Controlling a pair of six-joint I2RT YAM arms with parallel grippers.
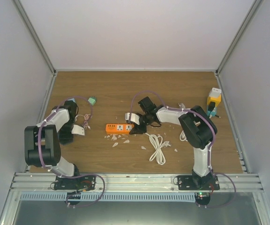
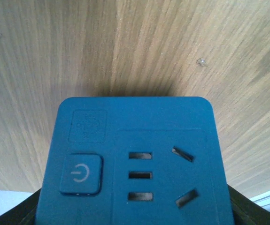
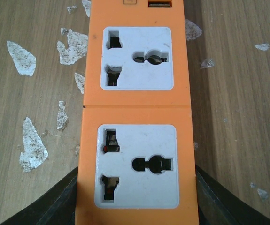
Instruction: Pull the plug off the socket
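My left gripper is opening around a blue socket block with a power button; its slots are empty. In the top view the block sits at the left gripper. A small green plug lies on the table just right of it, near a thin cable. My right gripper is shut on the near end of an orange power strip; both white sockets in that view are empty. In the top view the strip lies mid-table at the right gripper.
A coiled white cable lies right of the strip. White flakes litter the wooden table. A yellow and blue block stands at the far right. A white bracket sits on the left gripper. Walls enclose three sides.
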